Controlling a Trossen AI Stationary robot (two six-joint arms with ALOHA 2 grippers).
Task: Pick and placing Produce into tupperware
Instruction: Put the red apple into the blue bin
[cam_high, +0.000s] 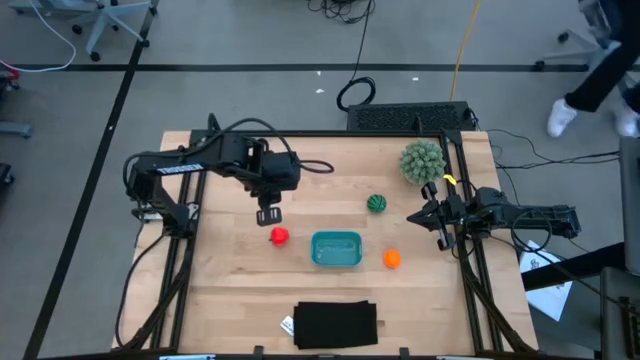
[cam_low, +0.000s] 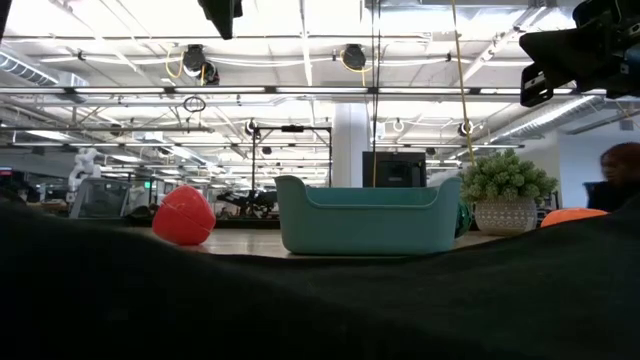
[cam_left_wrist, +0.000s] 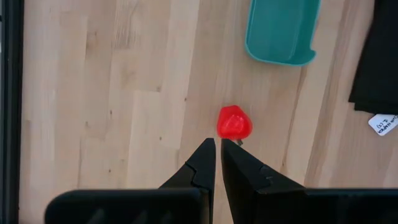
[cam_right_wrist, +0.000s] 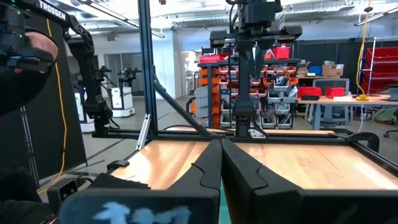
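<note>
The red toy piece (cam_high: 279, 236) lies on the wooden table left of the teal tupperware (cam_high: 336, 249); it also shows in the left wrist view (cam_left_wrist: 234, 122) and the low view (cam_low: 184, 215). My left gripper (cam_high: 268, 214) hangs above the table just beyond the red piece, fingers shut (cam_left_wrist: 218, 155) and touching nothing. The dark green striped ball (cam_high: 377, 203) sits beyond the tupperware, the orange ball (cam_high: 392, 258) to its right. My right gripper (cam_high: 428, 216) waits shut at the table's right side (cam_right_wrist: 221, 158).
A large pale green spiky ball (cam_high: 422, 161) sits in a pot near the far right corner. A flat black rectangle (cam_high: 336, 325) with a white tag lies at the near edge. Bare wood stretches left of the red piece. A person walks beyond the far right.
</note>
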